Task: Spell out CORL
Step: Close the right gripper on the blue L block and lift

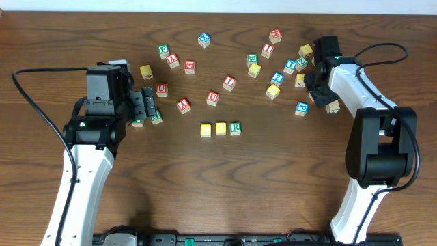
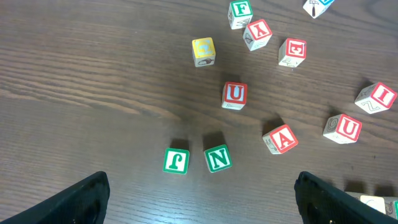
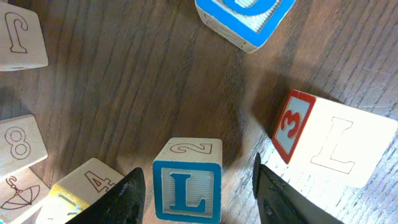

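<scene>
Left arm: glossy white plastic links, boxy black joint housings, a tiny green status light, a thin black cable trailing off it, and an all-black two-finger left gripper with matte, rounded black fingertips. Right arm: same white shells, one large rounded black joint block, a green light and a thin black lead arcing off it. The right gripper is black too, its fingers ridged with a dull sheen on the edges.
</scene>
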Available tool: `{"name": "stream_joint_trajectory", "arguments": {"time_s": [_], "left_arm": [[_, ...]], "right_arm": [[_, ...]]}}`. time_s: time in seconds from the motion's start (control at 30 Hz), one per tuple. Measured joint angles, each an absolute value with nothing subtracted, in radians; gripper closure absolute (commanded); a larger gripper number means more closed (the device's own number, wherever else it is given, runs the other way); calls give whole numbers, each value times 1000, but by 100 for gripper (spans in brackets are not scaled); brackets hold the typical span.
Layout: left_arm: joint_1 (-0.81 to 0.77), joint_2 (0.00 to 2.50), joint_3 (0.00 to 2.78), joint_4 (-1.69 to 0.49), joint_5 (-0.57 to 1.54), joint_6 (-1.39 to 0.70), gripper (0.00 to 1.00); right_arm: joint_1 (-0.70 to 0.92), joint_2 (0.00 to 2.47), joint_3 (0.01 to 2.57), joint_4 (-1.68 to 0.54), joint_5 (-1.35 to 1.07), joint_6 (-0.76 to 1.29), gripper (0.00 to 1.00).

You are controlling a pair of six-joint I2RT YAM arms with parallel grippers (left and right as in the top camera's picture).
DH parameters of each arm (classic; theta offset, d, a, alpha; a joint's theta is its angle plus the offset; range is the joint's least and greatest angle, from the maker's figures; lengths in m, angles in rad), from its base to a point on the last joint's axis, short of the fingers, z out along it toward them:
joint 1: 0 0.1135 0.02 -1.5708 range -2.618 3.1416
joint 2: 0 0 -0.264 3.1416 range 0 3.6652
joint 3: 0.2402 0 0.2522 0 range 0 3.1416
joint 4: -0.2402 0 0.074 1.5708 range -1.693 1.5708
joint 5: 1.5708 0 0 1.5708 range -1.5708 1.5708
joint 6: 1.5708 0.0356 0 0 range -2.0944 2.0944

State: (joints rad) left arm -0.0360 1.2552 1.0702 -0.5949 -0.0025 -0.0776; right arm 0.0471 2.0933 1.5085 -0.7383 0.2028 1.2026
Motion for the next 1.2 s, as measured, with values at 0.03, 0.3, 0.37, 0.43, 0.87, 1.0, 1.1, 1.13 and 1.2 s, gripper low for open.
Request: {"name": "stream_joint_trajectory", "arguments": {"time_s": [0.03, 0.3, 0.37, 0.43, 0.87, 1.0, 1.1, 1.13, 1.2], "left_arm": [[-36, 1255, 1070, -595, -3, -78, 6], [-36, 1255, 1070, -595, -2, -78, 7], [-36, 1255, 1070, -595, -2, -78, 6], [-36, 1255, 1070, -595, -2, -78, 6], [-36, 1255, 1070, -595, -3, -78, 6], [-36, 1255, 1070, -595, -2, -78, 7], [-36, 1255, 1070, -595, -2, -78, 6], [-36, 1255, 1070, -595, -2, -78, 7], [-36, 1255, 1070, -595, -3, -78, 7]], "right_arm": [[47, 2093, 1509, -738, 207, 1203, 49], [47, 2094, 1509, -738, 225, 1203, 49], [47, 2093, 1509, -738, 228, 1203, 49], [47, 2094, 1509, -738, 230, 1203, 49], [47, 2104, 1509, -726, 235, 1203, 51], [47, 2104, 1509, -725, 235, 1202, 60], [47, 2104, 1509, -725, 236, 1203, 69], [47, 2104, 1509, -725, 235, 1203, 72], [47, 2104, 1509, -725, 235, 1203, 75]]}}
